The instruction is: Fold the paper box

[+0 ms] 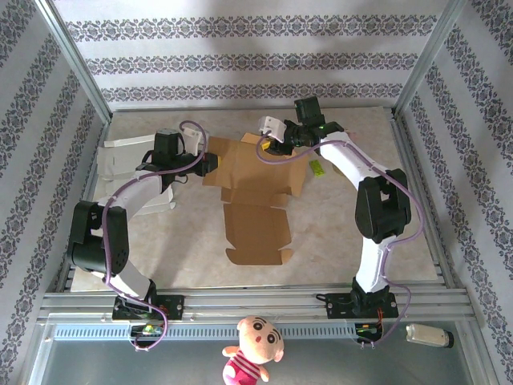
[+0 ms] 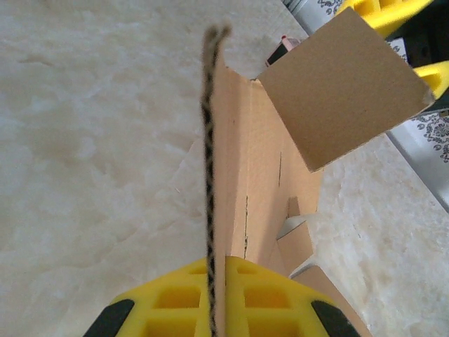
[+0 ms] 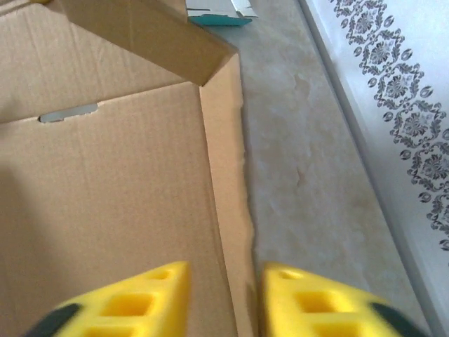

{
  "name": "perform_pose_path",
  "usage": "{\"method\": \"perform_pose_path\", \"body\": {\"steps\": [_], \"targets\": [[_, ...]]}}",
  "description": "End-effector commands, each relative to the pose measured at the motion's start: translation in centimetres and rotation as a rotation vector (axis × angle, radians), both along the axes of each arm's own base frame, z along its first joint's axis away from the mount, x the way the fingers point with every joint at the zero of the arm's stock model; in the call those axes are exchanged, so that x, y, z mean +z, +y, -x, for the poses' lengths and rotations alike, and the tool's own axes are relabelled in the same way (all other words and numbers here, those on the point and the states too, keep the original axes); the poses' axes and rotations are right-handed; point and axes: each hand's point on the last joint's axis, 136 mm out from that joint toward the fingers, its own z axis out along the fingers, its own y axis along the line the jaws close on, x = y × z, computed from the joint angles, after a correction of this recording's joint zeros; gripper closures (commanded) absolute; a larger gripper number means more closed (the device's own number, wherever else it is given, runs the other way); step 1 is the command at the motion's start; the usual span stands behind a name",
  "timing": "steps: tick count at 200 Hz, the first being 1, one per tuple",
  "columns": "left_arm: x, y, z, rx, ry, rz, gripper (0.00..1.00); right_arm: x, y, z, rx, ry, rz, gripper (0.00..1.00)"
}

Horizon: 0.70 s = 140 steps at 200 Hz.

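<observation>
The paper box (image 1: 255, 228) lay mostly flat in the middle of the surface (image 1: 321, 241), its far half partly raised between the two arms. The left gripper (image 2: 214, 274) had its jaws pressed together on the upright side wall (image 2: 231, 175), the corrugated rim running straight out between them. The right gripper (image 3: 224, 277) straddled the opposite side strip (image 3: 221, 175), its jaws narrowly apart. We could not tell whether they gripped the board or merely bracketed it.

To do this fold well, we judged that the right jaws should seat squarely on the strip, low near its crease. They should then swing it up along the scored line while the left grip held its wall vertical as a stop. Twisting would likely crease the panel off its score, and raising both sides evenly would leave the base flat.

Much was hard to read. The right jaws were blurred and cut off at the bottom of the wrist view, so any contact was hidden. In the overhead view the tips were hard to separate from cardboard and cable. A loose flap (image 2: 344, 91) tilted across the left wrist view, masking what was possibly the other arm's yellow jaws.
</observation>
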Motion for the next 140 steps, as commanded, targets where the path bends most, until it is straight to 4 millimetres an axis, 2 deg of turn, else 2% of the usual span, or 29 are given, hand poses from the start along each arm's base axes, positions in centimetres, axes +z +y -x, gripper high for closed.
{"method": "perform_pose_path", "body": {"steps": [1,14,29,36,46,56,62,73,96,113,140], "targets": [[2.2,-0.6,0.0,-0.036,-0.108,0.009,1.00,0.7,0.5,0.5,0.051,0.008,-0.032,0.84],[2.4,-0.5,-0.1,-0.031,-0.117,0.003,1.00,1.0,0.5,0.6,0.050,0.005,-0.034,0.93],[2.7,-0.2,-0.2,-0.005,-0.134,-0.012,0.98,1.9,0.3,0.4,0.030,-0.021,-0.028,0.97],[2.8,0.1,-0.2,0.018,-0.137,-0.018,0.86,2.5,0.1,0.1,0.008,-0.048,-0.019,0.98],[3.3,0.8,-0.5,0.069,-0.139,-0.028,0.56,3.4,-0.3,-0.5,-0.039,-0.100,0.011,0.99],[3.9,1.4,-0.4,0.113,-0.138,-0.035,0.34,4.4,-0.7,-1.0,-0.093,-0.175,0.056,0.98],[4.4,1.7,-0.3,0.138,-0.142,-0.037,0.25,4.9,-0.9,-1.2,-0.122,-0.226,0.095,0.98],[5.3,2.3,0.2,0.181,-0.153,-0.041,0.16,5.7,-1.2,-1.5,-0.163,-0.328,0.171,0.98],[7.1,4.4,1.3,0.321,-0.155,-0.051,0.07,5.7,-1.6,-1.7,-0.207,-0.543,0.381,0.97],[6.9,6.8,1.5,0.507,-0.046,-0.027,0.07,5.1,-1.7,-2.1,-0.243,-0.658,0.520,0.96],[5.9,5.7,2.2,0.535,0.134,0.128,0.16,4.5,-1.1,-2.1,-0.277,-0.754,0.581,0.96]]}}
